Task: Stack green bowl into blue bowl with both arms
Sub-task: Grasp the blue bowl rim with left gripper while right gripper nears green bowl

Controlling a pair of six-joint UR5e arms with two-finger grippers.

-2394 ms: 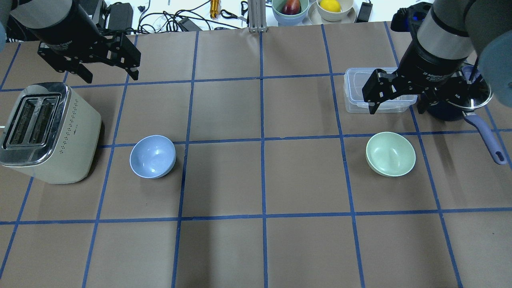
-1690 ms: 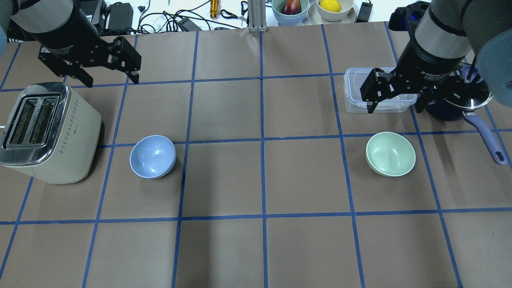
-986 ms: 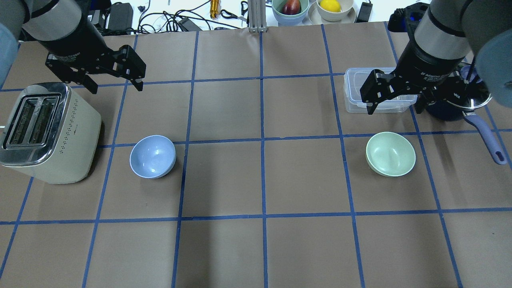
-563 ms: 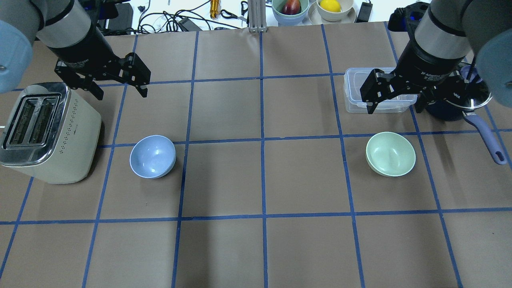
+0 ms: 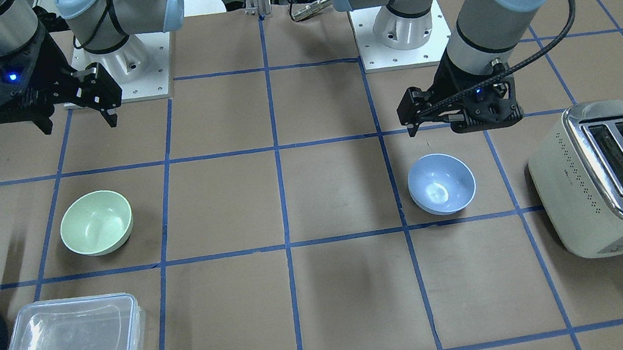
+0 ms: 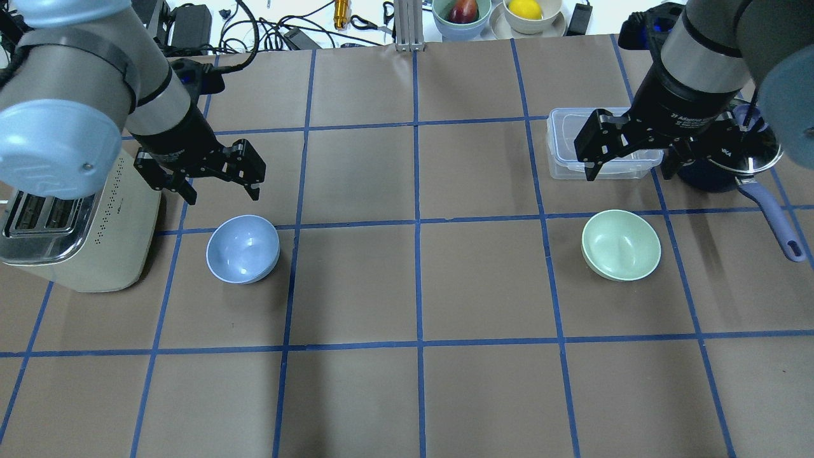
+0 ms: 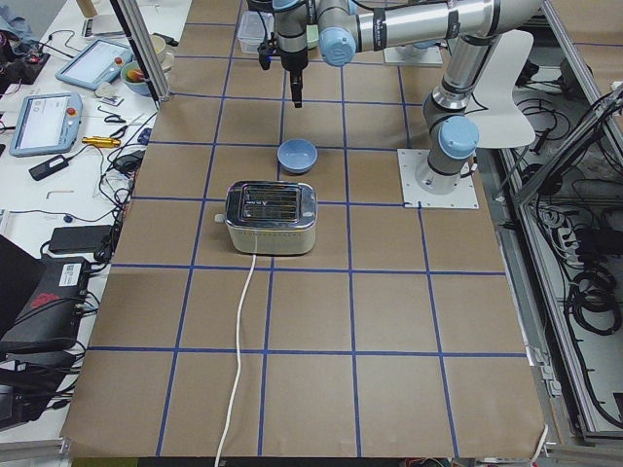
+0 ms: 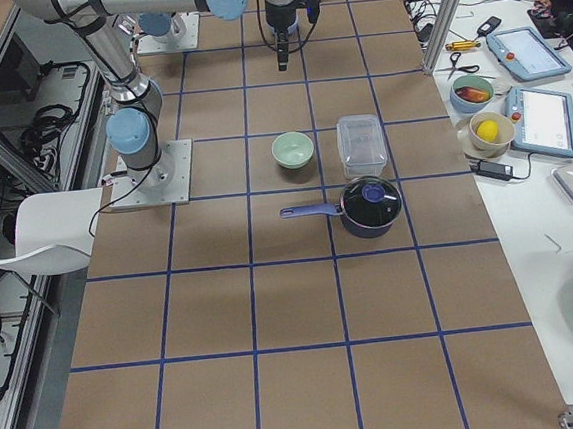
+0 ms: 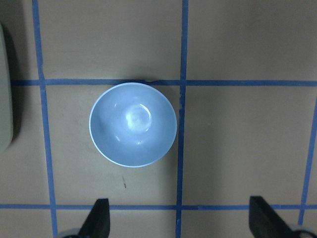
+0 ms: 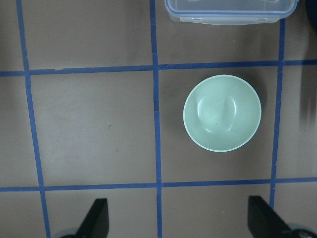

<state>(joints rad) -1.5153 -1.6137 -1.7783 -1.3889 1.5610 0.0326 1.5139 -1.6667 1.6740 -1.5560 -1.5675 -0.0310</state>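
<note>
Now | left gripper (image 6: 223, 196): fingers spread wide, nothing held, hovers above the small round pale blue plastic bowl (image 6: 243, 249), probably to take its rim | right gripper (image 6: 628, 173): also spread and empty, higher, above the small round mint-green plastic bowl (image 6: 621, 245) | both bowls upright on the brown paper-covered table (image 6: 420, 286), well apart, one on each arm's side.

Left pincer (image 6: 222, 193) and right pincer (image 6: 629, 172) both point down, jaws apart
</note>
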